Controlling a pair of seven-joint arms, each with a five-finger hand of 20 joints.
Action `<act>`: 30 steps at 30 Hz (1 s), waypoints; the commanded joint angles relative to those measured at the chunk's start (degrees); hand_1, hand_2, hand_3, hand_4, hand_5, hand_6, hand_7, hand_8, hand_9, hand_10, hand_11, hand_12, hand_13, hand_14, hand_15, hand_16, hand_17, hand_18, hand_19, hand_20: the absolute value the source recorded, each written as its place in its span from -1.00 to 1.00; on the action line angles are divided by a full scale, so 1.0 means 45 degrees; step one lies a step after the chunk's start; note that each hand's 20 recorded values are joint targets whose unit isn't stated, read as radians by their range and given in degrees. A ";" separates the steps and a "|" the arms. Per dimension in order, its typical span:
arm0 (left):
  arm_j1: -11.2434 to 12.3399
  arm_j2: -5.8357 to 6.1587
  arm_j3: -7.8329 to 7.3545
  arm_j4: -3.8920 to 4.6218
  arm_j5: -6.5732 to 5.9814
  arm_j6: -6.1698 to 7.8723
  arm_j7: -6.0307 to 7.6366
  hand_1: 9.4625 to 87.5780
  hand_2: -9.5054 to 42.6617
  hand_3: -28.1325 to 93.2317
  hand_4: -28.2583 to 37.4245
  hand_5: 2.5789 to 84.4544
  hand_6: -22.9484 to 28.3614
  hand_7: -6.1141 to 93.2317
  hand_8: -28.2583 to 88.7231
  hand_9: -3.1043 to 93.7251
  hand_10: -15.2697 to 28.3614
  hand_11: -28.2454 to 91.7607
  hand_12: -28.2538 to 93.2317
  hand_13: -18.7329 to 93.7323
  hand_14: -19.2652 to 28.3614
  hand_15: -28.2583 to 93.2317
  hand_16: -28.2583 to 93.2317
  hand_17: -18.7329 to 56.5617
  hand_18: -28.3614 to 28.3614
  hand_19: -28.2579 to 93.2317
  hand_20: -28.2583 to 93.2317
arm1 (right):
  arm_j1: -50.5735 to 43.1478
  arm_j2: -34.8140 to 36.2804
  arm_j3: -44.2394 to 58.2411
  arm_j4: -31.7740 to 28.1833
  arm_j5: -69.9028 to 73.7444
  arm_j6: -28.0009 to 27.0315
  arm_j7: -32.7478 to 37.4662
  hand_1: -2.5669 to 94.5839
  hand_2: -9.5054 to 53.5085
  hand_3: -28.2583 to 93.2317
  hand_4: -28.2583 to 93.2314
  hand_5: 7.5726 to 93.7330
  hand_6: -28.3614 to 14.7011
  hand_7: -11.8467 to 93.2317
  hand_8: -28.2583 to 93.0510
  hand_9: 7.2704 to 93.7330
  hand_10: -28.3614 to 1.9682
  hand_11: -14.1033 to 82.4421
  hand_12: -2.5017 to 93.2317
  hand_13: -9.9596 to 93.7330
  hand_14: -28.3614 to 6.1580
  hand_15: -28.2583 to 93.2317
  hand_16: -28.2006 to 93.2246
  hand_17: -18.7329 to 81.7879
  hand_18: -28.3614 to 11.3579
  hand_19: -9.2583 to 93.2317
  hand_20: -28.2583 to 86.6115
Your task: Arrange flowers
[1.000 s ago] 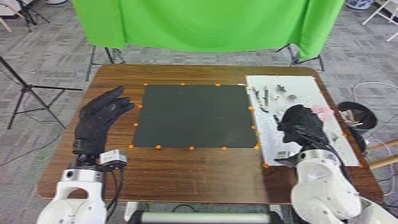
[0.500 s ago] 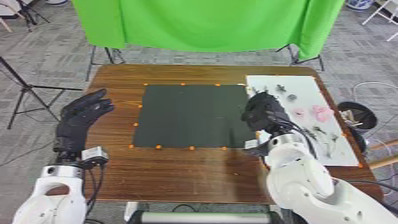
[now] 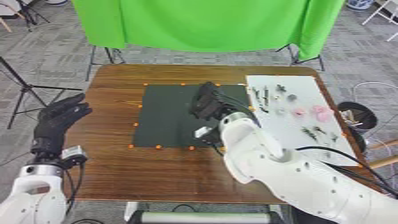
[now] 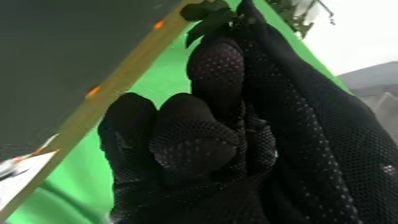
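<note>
Over the dark green mat [image 3: 169,122], my right hand [image 3: 206,104] hangs in its upper right part. In the right wrist view my right hand [image 4: 218,135] pinches a dark green leafy piece [image 4: 211,21] at its fingertips. Flower parts lie on the white board [image 3: 293,145]: pink blossoms [image 3: 322,114], dark thin stems [image 3: 265,95], a grey-green rosette [image 3: 281,88] and green sprigs [image 3: 308,132]. My left hand [image 3: 55,120] is held at the table's left edge with relaxed, straight fingers, holding nothing.
Orange markers [image 3: 192,148] edge the mat on the brown table [image 3: 169,175]. A dark bin [image 3: 358,117] stands on the floor beyond the right edge. A green cloth [image 3: 209,25] hangs behind the table, and a black tripod [image 3: 27,87] stands at the left.
My right hand has moved left from the white board to over the mat, uncovering pink blossoms and sprigs. My left hand has shifted left and toward the near side.
</note>
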 commanded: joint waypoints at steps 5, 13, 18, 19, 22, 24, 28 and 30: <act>0.0197 -0.0504 0.0495 0.0717 -0.0757 0.0590 0.0272 -0.32 -0.84 0.61 -0.66 0.18 -0.03 -0.52 -0.66 0.10 0.32 -0.14 -0.33 0.12 0.51 -0.08 -0.54 0.03 0.46 -0.38 -0.09 | 0.0891 -0.1953 -0.1481 0.1186 0.0012 0.0815 -0.0253 0.23 -1.00 0.49 -0.33 0.43 0.13 0.21 -0.30 0.83 0.06 -0.14 0.38 0.87 0.48 0.58 0.08 0.62 -0.25 1.00 0.49; -0.1040 -0.0615 0.1827 0.1154 -0.1253 0.0843 0.0592 -0.47 0.32 0.42 -1.00 0.28 -0.08 -0.54 -0.67 0.17 0.34 -0.15 -0.34 0.16 0.50 -0.09 -0.55 0.06 0.45 -0.38 -0.08 | 0.0130 -0.2681 -0.1485 0.2208 -0.0243 0.1035 -0.0108 0.23 -1.00 0.49 -0.33 0.42 0.13 0.23 -0.31 0.84 0.06 -0.14 0.37 0.87 0.48 0.57 0.08 0.63 -0.23 1.00 0.47; -0.1402 -0.0722 0.2295 0.1287 -0.1435 0.0759 0.0646 -0.44 0.48 0.36 -1.00 0.30 -0.03 -0.58 -0.67 0.21 0.34 -0.17 -0.35 0.18 0.50 -0.11 -0.56 0.08 0.45 -0.39 -0.07 | -0.0228 -0.3116 -0.1436 0.2701 -0.0452 0.1331 -0.0202 0.23 -1.00 0.49 -0.34 0.42 0.13 0.24 -0.32 0.84 0.05 -0.14 0.36 0.88 0.48 0.55 0.07 0.63 -0.22 1.00 0.44; -0.1500 -0.0746 0.2389 0.1318 -0.1450 0.0715 0.0634 -0.44 0.49 0.37 -1.00 0.30 -0.02 -0.58 -0.67 0.21 0.34 -0.17 -0.35 0.18 0.49 -0.11 -0.56 0.08 0.45 -0.39 -0.07 | -0.0300 -0.3176 -0.1404 0.2751 -0.0486 0.1346 -0.0167 0.23 -1.00 0.49 -0.34 0.42 0.13 0.24 -0.33 0.84 0.05 -0.15 0.36 0.88 0.48 0.55 0.07 0.63 -0.22 1.00 0.43; -0.1716 -0.0798 0.2614 0.1421 -0.1553 0.0682 0.0688 -0.47 0.50 0.39 -1.00 0.30 -0.01 -0.59 -0.67 0.21 0.34 -0.17 -0.35 0.18 0.49 -0.12 -0.56 0.08 0.45 -0.39 -0.07 | -0.0481 -0.3438 -0.1405 0.2970 -0.0294 0.1707 -0.0254 0.24 -1.00 0.49 -0.35 0.42 0.12 0.24 -0.33 0.84 0.05 -0.16 0.35 0.88 0.47 0.53 0.07 0.63 -0.22 1.00 0.40; -0.1809 -0.0829 0.2733 0.1459 -0.1551 0.0614 0.0700 -0.49 0.50 0.40 -1.00 0.30 0.00 -0.59 -0.66 0.21 0.34 -0.17 -0.35 0.18 0.49 -0.12 -0.56 0.08 0.45 -0.39 -0.07 | -0.0506 -0.3528 -0.1537 0.3088 -0.0321 0.1972 -0.0313 0.24 -1.00 0.49 -0.36 0.42 0.12 0.25 -0.34 0.84 0.05 -0.16 0.34 0.89 0.47 0.52 0.06 0.63 -0.20 0.99 0.38; -0.1632 -0.0953 0.2715 0.1352 -0.1562 0.0522 0.0780 -0.52 0.50 0.43 -1.00 0.30 0.00 -0.59 -0.66 0.20 0.34 -0.17 -0.35 0.17 0.49 -0.13 -0.56 0.08 0.44 -0.39 -0.07 | -0.0531 -0.3674 -0.1696 0.3185 -0.0084 0.2108 -0.0368 0.24 -1.00 0.50 -0.39 0.42 0.12 0.25 -0.36 0.85 0.05 -0.18 0.32 0.90 0.48 0.49 0.06 0.64 -0.17 0.98 0.34; -0.1658 -0.1010 0.2756 0.1343 -0.1566 0.0420 0.0677 -0.53 0.50 0.44 -1.00 0.30 -0.01 -0.59 -0.66 0.20 0.34 -0.17 -0.35 0.17 0.49 -0.13 -0.56 0.08 0.44 -0.39 -0.07 | -0.0538 -0.3603 -0.1735 0.3040 0.0003 0.2266 -0.0162 0.24 -1.00 0.50 -0.40 0.41 0.12 0.26 -0.36 0.85 0.05 -0.19 0.32 0.91 0.48 0.47 0.06 0.64 -0.16 0.97 0.33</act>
